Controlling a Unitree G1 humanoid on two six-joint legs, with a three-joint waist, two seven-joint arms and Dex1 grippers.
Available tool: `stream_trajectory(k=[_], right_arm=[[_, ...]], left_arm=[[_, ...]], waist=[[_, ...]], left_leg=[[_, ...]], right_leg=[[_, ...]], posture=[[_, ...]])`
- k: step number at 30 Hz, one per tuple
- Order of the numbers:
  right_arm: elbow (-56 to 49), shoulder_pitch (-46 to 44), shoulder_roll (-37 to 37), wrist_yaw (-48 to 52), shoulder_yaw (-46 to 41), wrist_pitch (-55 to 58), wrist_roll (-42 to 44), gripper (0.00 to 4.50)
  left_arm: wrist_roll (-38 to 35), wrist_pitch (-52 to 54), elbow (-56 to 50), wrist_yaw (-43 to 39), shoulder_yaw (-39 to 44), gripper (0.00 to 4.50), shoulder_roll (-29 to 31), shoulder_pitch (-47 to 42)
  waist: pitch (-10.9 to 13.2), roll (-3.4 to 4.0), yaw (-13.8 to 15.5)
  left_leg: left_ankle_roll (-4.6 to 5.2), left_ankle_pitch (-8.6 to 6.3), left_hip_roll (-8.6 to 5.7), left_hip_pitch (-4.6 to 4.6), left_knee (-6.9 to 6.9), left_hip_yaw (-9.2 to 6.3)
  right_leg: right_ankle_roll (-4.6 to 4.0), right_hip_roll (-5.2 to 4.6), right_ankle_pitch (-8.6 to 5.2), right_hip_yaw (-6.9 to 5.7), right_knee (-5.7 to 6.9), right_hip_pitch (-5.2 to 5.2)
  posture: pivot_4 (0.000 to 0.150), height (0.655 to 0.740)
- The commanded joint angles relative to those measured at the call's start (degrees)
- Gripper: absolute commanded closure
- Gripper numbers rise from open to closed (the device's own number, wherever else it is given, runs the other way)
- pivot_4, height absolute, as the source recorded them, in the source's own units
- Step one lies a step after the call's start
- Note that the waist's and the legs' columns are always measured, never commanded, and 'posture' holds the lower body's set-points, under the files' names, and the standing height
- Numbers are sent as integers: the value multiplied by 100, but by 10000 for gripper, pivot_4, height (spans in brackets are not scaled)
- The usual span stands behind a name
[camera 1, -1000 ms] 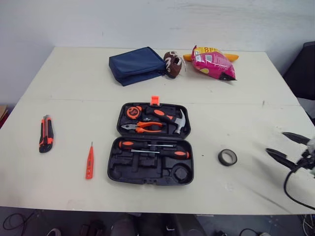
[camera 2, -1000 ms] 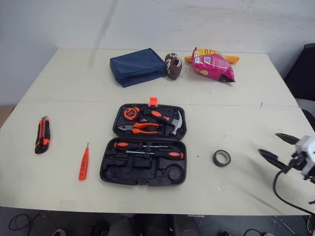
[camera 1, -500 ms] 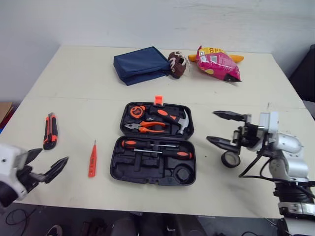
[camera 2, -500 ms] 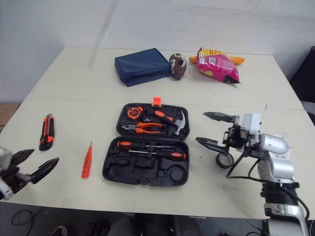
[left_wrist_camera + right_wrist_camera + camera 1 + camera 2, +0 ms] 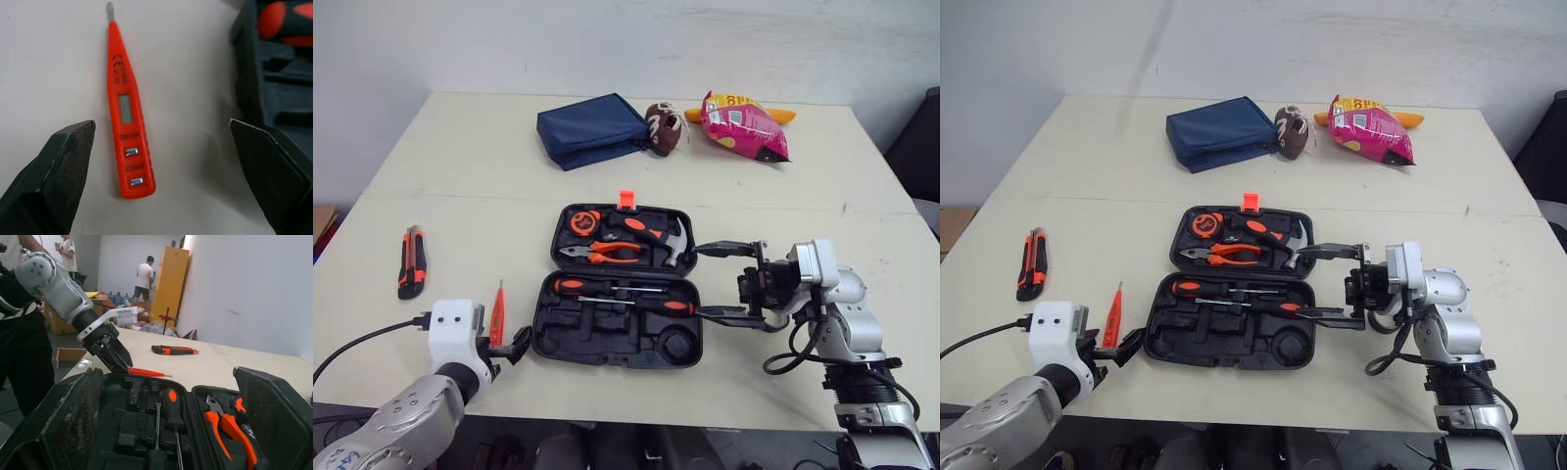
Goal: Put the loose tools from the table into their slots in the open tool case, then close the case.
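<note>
On the table (image 5: 803,176), just left of the open tool case (image 5: 607,343), lies the orange tester pen (image 5: 126,117), and the left gripper (image 5: 161,125) hangs over it with its fingers spread wide. The step in hand looks to be the pick-up of this pen. To do it well, the gripper should come down straight and close across the thick part of the pen, near the small display, so the pen does not turn in the grasp.

The pen lies between the two fingers, along their length and not touching either. It is nearer to the finger on the far side from the case. The other finger stands very near the case wall and could strike it, so a small shift away from the case seems wise.

The right gripper (image 5: 700,281) also has its fingers spread, at the right edge of the case, holding nothing. The utility knife (image 5: 411,261) waits farther left.
</note>
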Motion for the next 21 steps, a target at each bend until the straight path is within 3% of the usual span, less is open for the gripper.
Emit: stream_trajectory(k=[1, 12, 15, 17, 21], right_arm=[[-228, -69, -36, 373, 17, -33, 149, 528], [-310, 66, -14, 284, 37, -105, 75, 528], [-314, 91, -12, 279, 32, -132, 71, 0], [-313, 111, -20, 270, 24, -149, 71, 0], [-319, 160, -38, 265, 13, -176, 77, 0]], left_arm=[[329, 145, -14, 155, -150, 0, -194, -240], [1160, 291, 588, -206, -229, 0, -250, -457], [1259, 486, 693, -411, -244, 7975, -191, -431], [1312, 608, 710, -529, -208, 16637, -262, -430], [1502, 662, 725, -665, -128, 33640, -426, -464]], waist=[[0, 0, 33], [-5, 9, 109], [-4, 10, 103], [-4, 11, 96], [-7, 17, 108]], left_leg=[[0, 0, 0, -1, 1, 0], [-5, 7, -1, 10, 0, 0], [-5, 8, -2, 41, -8, 0], [-2, 1, -2, 88, -22, 0], [2, -3, -3, 89, -23, 0]], right_leg=[[0, 0, 0, 0, 0, 0], [0, 2, 0, 3, 4, 6], [0, 2, 0, 4, 2, 35], [-4, 2, -3, 4, -13, 82], [-5, 1, -3, 4, -16, 87]], posture=[[1500, 7400], [1500, 7400], [1500, 7400], [1500, 7400], [1500, 7400]])
